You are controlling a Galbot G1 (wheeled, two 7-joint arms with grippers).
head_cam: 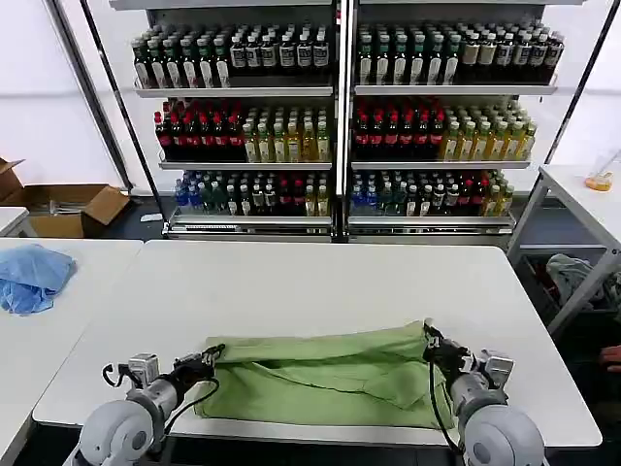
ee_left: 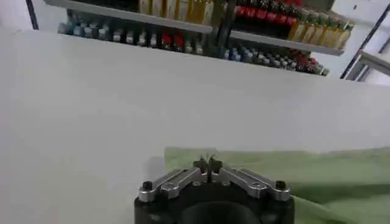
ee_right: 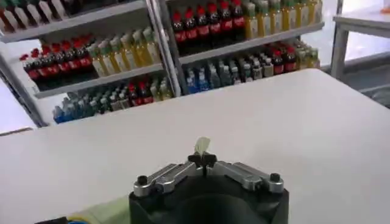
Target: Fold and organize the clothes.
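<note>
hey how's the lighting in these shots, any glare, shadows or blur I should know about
Head view: even, bright light; the polo shirt casts hardly any shadow on the white table. Left wrist view: soft, shelf bottles blurred. Right wrist view: table pale, no hard glare; bottles slightly soft.

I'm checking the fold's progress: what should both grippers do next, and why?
Probably stay near the front edge, with the left gripper opening to re-grip the shirt. The left gripper and right gripper each pinch an end of the green polo shirt, which lies long and already folded near the table's front edge.
</note>
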